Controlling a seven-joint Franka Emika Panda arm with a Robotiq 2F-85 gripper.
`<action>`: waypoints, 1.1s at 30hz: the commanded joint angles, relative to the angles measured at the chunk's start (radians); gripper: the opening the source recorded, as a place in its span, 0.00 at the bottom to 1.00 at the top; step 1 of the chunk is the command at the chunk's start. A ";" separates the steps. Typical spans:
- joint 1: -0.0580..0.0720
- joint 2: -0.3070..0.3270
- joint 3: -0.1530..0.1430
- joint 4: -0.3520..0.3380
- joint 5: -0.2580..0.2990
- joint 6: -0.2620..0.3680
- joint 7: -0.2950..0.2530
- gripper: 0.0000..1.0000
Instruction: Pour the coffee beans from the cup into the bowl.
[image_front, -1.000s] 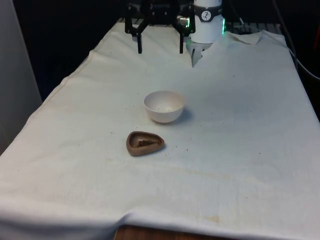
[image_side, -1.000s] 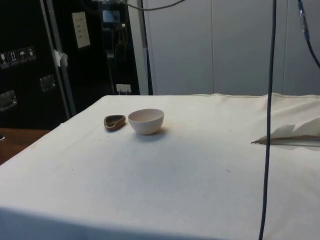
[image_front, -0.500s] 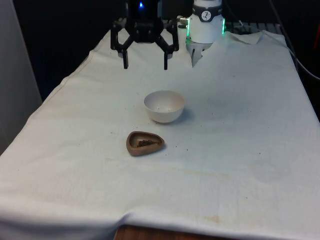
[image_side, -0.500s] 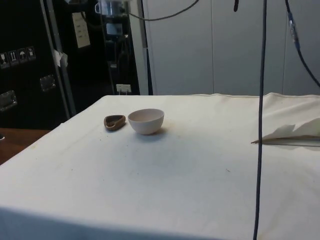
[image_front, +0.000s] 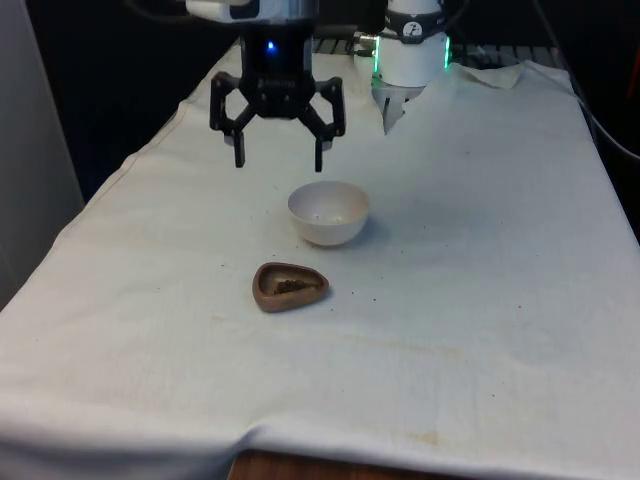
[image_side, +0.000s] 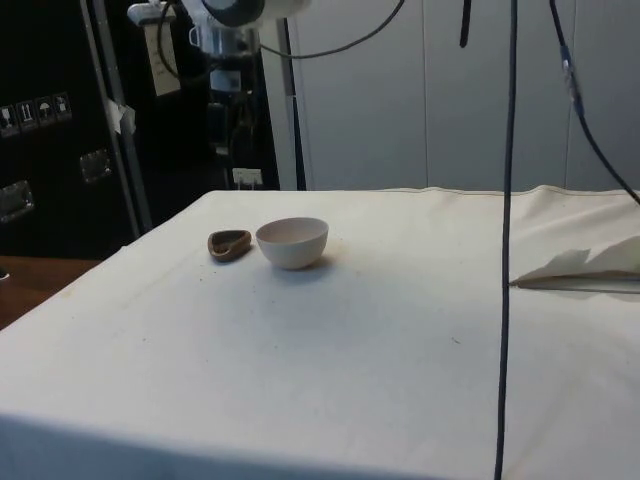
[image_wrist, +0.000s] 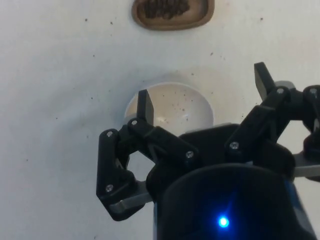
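Note:
A small brown, rounded-triangular cup holding dark coffee beans sits on the white cloth, also seen as the brown cup and the cup. Just beyond it stands a white bowl, the same bowl beside the cup in the side view and the bowl under the wrist. My black gripper hangs open and empty in the air above and behind the bowl, slightly toward the front view's left. In the wrist view the gripper straddles the bowl from above.
The white cloth covers the table, with a few dark specks around the cup. A black cable hangs down in the side view. The cloth has a folded ridge at the side view's right.
The gripper has come forward and down from the table's far end to a spot above and just behind the bowl. Cup and bowl have not moved.

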 joint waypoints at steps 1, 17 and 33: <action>-0.007 0.016 0.003 0.014 0.010 0.007 -0.006 1.00; -0.021 0.078 -0.035 0.055 0.058 0.031 -0.113 1.00; -0.020 0.196 -0.050 0.184 0.102 0.021 -0.154 1.00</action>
